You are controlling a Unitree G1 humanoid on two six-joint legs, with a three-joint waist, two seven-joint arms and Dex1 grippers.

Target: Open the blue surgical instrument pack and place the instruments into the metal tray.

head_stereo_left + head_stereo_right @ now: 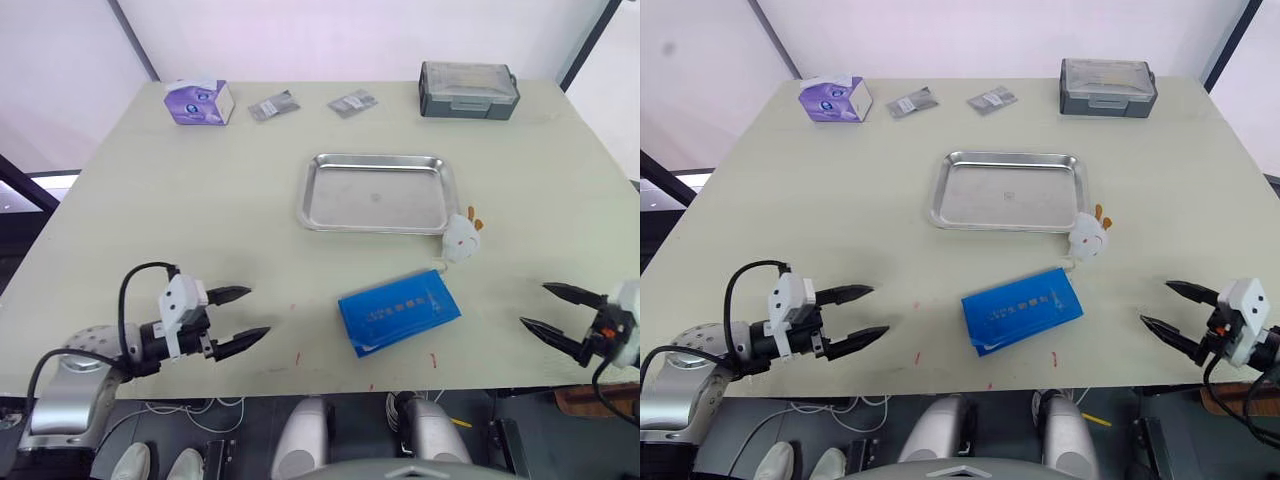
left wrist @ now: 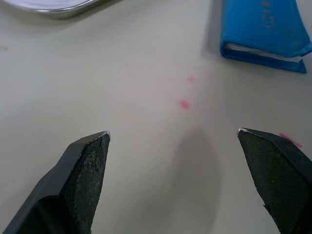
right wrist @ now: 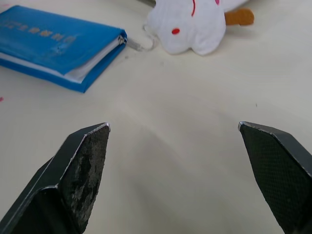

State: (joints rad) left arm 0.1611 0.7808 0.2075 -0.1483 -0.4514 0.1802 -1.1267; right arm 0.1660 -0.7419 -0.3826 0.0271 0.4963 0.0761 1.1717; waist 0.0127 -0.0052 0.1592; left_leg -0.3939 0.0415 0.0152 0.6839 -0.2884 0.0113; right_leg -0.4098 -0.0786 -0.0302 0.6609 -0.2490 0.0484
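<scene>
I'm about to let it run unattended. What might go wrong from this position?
1. The blue surgical instrument pack lies closed near the table's front edge; a clumsy pull might drag it off.
2. A small white plush toy sits against the metal tray corner, near the pack; the right claw may knock it into the tray.
3. Both claws are open and apart from the pack.
</scene>
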